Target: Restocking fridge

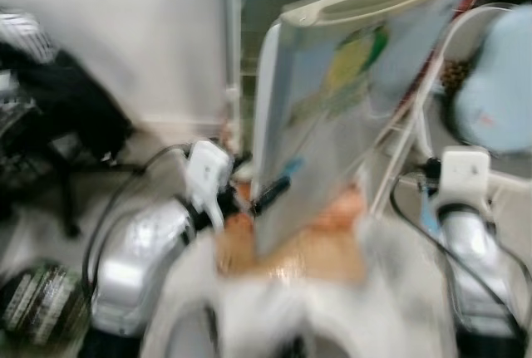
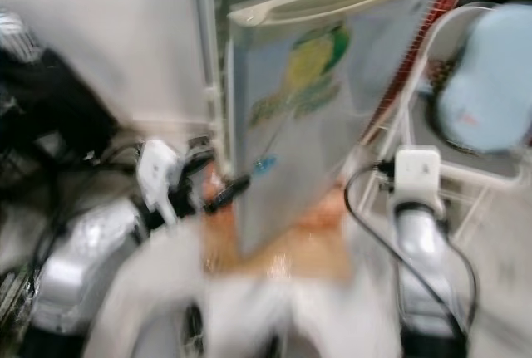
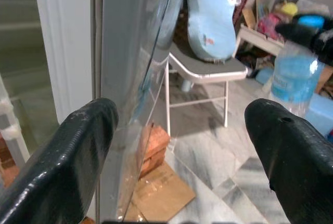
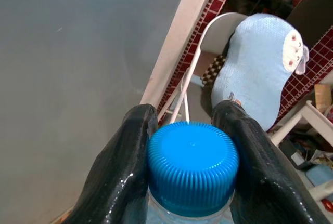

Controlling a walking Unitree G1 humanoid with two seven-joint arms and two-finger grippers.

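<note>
Blue-capped, the water bottle sits clamped between the right pincer fingers, just beside the pale fridge door. Behind it, a white folding chair carries a light blue cushion over marble floor and cardboard. The left pincer is spread wide at the door's edge.

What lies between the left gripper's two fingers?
In the left wrist view, the left gripper is open beside the fridge door; nothing is held between its fingers.

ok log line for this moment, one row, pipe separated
left gripper: open, at fridge door edge | right gripper: shut on water bottle | head views blurred
</note>
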